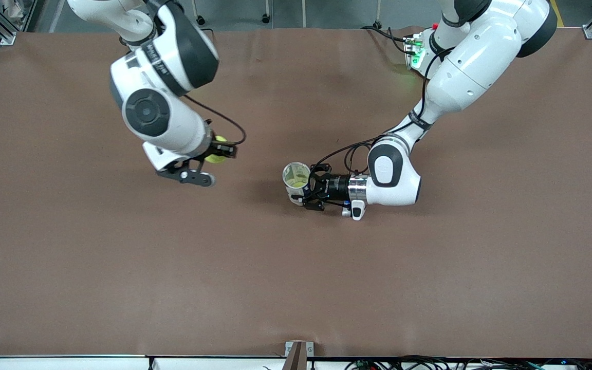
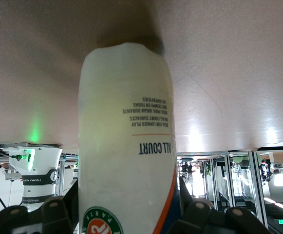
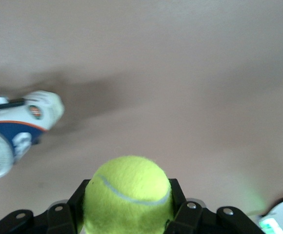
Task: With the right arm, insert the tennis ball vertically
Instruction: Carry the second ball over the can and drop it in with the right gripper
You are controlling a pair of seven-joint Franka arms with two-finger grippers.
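A yellow-green tennis ball is up in the air with my right gripper shut on it, over bare table toward the right arm's end. The white tube-shaped ball can stands upright near the table's middle, its open mouth up and something yellow-green showing inside. My left gripper reaches in level and is shut on the can's side, with the can's closed end down on the brown table. The ball is well apart from the can, higher than its mouth.
A green light shines on the left arm's base. Cables loop off the left wrist just above the surface. The right arm's big elbow hangs over the table beside the ball.
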